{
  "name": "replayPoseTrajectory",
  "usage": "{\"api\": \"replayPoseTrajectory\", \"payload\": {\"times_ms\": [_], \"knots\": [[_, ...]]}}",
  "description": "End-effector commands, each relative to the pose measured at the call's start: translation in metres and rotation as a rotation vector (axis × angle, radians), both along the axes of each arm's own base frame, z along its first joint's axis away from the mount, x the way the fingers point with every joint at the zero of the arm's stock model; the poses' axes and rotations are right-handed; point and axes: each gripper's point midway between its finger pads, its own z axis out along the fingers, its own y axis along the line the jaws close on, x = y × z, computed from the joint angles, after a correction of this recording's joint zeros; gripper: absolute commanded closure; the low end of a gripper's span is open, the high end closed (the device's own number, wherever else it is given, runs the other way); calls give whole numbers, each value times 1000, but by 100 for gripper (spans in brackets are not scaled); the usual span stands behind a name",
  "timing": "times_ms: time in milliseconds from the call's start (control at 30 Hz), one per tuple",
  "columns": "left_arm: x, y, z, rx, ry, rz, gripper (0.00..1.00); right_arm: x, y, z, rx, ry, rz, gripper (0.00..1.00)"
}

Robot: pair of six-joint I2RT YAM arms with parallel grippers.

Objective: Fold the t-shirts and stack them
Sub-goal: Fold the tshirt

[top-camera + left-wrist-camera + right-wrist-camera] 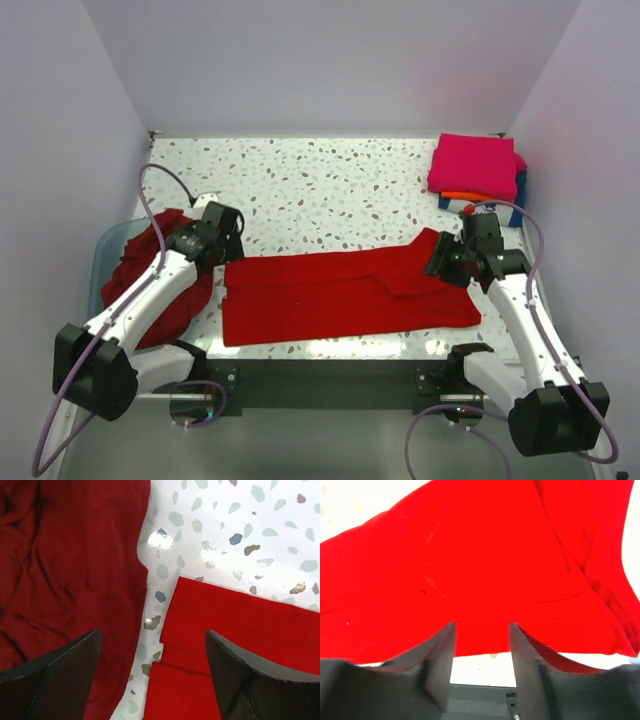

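Speckled white bench (pixel 320 190) fills the middle. The red shirt (pixel 340 295) lies flat along its near edge as a long band, its layers folded over one another and a sleeve doubled back at the right end. At the bench's left end a heap (pixel 132 262) of darker red shirts sits crumpled in a teal tub (pixel 103 250). In the far right corner stands a stack (pixel 473 165) of folded shirts, magenta on top, with orange and blue edges below.

The left arm (pixel 140 305) reaches over the heap, wrist bent toward the band's left end. The right arm (pixel 525 320) reaches to the band's right end, wrist turned inward.

The left hand (pixel 152 632) is released, its fingers wide apart over the strip of bare bench between heap and shirt corner, holding nothing. The right hand (pixel 482 626) is also released, fingers parted at the cloth's edge with nothing between them.
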Motion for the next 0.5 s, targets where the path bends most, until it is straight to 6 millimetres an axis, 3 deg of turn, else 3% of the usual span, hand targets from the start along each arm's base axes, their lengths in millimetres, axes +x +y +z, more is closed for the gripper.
{"api": "replayPoseTrajectory", "payload": {"times_ms": [0,167,467], "knots": [[3,-1,31,-21,-60,0,11,-1,0,4,-5,1,-2,46],[21,-13,38,-29,-77,-59,10,18,3,0,2,3,5,44],[47,-40,6,-102,-49,-115,11,85,-6,-6,-53,-12,-26,58]]}}
